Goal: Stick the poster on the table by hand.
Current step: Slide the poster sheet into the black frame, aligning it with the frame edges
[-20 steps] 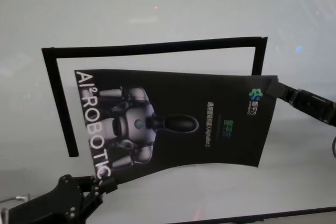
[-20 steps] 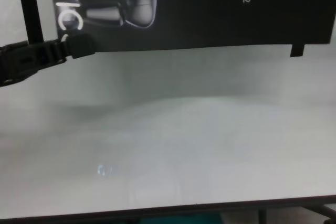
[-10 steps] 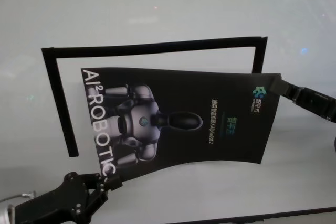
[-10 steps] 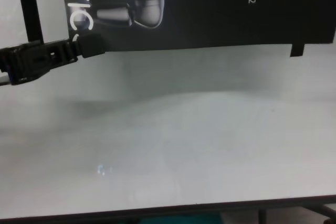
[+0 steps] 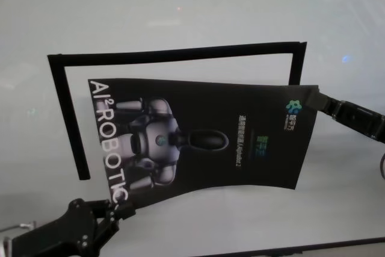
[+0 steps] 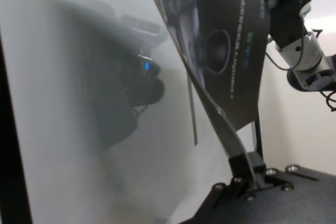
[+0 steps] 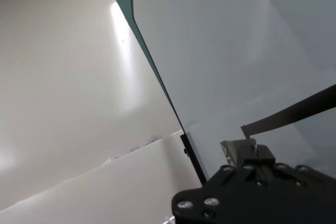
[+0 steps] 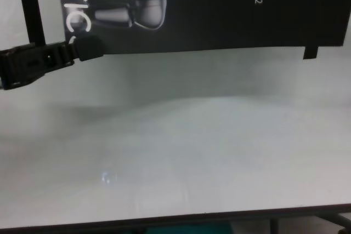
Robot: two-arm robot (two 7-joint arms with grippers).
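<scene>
The poster [image 5: 204,139], black with a silver robot figure and white "AI² ROBOTIC" lettering, hangs slightly bowed above the white table [image 5: 198,10]. My left gripper [image 5: 123,209] is shut on its near left corner, also seen in the chest view [image 8: 88,47] and the left wrist view [image 6: 247,163]. My right gripper [image 5: 314,99] is shut on its far right corner; the right wrist view shows that gripper [image 7: 247,148] pinching the poster's thin edge [image 7: 294,111]. The poster's lower part fills the top of the chest view [image 8: 219,15].
Narrow black strips [image 5: 174,54] form an open rectangular outline on the table behind and left of the poster. Two strips show in the chest view. The table's dark front edge [image 8: 219,215] runs along the bottom.
The poster and both grippers shifted slightly right and toward me half a second ago, then moved back left and away to about where they were.
</scene>
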